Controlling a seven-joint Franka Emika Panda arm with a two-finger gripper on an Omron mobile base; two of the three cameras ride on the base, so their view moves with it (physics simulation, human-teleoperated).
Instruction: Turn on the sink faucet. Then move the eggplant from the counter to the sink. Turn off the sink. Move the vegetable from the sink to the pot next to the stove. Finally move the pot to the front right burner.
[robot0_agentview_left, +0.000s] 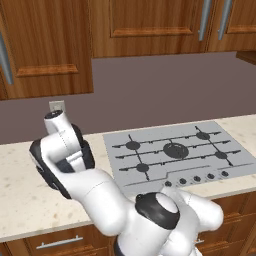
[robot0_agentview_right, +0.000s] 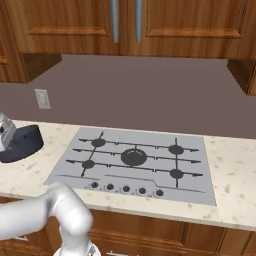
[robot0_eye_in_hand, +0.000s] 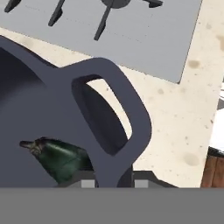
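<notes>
The dark blue-black pot (robot0_agentview_right: 24, 142) stands on the beige counter (robot0_agentview_right: 235, 165) just left of the stove (robot0_agentview_right: 150, 167). Close up, its wall (robot0_eye_in_hand: 39, 105) and one loop handle (robot0_eye_in_hand: 131, 109) show, with the eggplant (robot0_eye_in_hand: 61, 158) lying inside, dark green-black. My gripper (robot0_eye_in_hand: 113, 183) is at that handle, one finger tip on each side of the loop's base, pressed against it. At the left edge of the right base view, my hand reaches down over the pot. The sink and faucet are out of view.
The stove (robot0_agentview_left: 150, 137) has several black burners and a row of knobs (robot0_agentview_left: 197, 178) along its front. A wall outlet (robot0_agentview_right: 43, 98) is behind the pot. Wooden cabinets hang above. Bare counter (robot0_agentview_left: 20, 200) lies to the left and in front.
</notes>
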